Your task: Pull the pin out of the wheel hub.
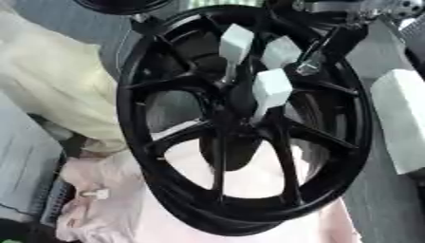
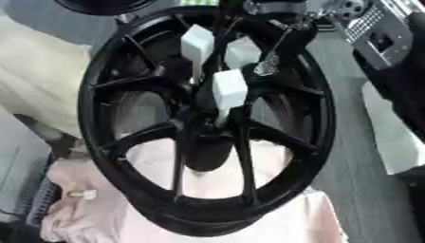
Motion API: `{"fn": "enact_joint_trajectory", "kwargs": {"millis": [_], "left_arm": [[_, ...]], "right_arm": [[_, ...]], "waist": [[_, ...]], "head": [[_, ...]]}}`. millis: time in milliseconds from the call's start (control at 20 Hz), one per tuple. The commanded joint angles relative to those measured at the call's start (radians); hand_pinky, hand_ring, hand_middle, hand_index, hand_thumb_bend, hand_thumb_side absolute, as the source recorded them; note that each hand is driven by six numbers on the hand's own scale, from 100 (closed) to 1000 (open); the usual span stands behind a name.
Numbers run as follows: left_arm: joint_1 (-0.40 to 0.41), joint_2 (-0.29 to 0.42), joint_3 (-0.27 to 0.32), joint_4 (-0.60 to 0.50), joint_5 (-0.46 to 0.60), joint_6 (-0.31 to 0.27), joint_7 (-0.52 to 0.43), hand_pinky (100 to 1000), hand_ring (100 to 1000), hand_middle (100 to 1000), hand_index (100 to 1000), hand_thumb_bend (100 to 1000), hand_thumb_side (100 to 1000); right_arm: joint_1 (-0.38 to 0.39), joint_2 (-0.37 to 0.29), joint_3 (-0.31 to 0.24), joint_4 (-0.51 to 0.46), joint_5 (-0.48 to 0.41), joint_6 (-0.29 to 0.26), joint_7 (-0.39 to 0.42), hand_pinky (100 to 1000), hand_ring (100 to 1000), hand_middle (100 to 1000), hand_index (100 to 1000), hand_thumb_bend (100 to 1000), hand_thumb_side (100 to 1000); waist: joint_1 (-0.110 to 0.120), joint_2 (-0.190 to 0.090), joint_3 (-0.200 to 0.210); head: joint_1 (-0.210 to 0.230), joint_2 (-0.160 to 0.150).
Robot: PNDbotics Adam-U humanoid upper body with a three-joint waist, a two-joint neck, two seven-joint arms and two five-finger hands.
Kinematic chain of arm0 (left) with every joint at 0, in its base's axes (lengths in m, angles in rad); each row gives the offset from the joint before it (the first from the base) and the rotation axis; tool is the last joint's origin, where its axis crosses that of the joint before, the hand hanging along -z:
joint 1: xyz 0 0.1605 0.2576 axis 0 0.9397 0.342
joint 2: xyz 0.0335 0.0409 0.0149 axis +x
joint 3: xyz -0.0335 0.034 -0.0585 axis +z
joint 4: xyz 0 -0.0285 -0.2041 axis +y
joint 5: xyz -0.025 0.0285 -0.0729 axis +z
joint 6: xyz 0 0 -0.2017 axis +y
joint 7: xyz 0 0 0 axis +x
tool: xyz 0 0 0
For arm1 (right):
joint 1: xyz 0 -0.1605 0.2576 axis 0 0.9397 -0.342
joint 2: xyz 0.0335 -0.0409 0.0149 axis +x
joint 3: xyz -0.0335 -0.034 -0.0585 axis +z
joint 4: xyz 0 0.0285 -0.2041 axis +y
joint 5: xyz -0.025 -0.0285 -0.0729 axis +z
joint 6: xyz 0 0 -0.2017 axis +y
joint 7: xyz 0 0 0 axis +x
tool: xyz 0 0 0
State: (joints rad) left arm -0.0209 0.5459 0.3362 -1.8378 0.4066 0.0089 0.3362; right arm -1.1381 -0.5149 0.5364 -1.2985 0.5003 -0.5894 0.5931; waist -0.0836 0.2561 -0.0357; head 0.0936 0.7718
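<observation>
While white block-headed pins (image 1: 272, 88) sit in the black spoked wheel hub (image 1: 241, 118), none is pulled; a hand shows at the top right, its fingers reaching over the wheel.

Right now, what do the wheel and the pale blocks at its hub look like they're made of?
Wheel: looks like cast metal with a glossy black coat; light streaks run along the spokes and rim. Could be painted alloy, not certain.
Blocks: pale, matte white-grey with flat faces and square edges, no shine; plastic or foam would fit, the look leaves it open. Whether one of them is the pin, I cannot tell.
</observation>
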Motion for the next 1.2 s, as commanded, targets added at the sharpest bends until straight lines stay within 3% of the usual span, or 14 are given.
{"fn": "enact_joint_trajectory", "kwargs": {"millis": [50, 750, 1200], "left_arm": [[-0.007, 0.036, 0.005, -0.013, -0.005, -0.001, -0.005, 522, 524, 531, 661, 116, 901], [-0.011, 0.040, 0.002, -0.013, -0.009, -0.002, -0.009, 523, 525, 532, 660, 113, 901], [-0.014, 0.040, 0.000, -0.012, -0.008, 0.000, -0.014, 523, 526, 534, 660, 114, 901]], "right_arm": [[-0.021, -0.018, -0.017, 0.002, 0.015, -0.318, 0.314, 795, 796, 740, 806, 432, 230], [-0.029, -0.018, -0.012, 0.036, 0.073, -0.318, 0.314, 782, 770, 708, 792, 425, 208], [-0.035, -0.013, -0.022, 0.020, 0.025, -0.318, 0.314, 764, 733, 591, 714, 412, 164]], "waist": [[0.003, -0.008, 0.006], [0.003, 0.002, 0.014], [0.004, 0.002, 0.014]], "head": [[-0.006, -0.008], [-0.025, -0.009], [-0.028, -0.013]]}}
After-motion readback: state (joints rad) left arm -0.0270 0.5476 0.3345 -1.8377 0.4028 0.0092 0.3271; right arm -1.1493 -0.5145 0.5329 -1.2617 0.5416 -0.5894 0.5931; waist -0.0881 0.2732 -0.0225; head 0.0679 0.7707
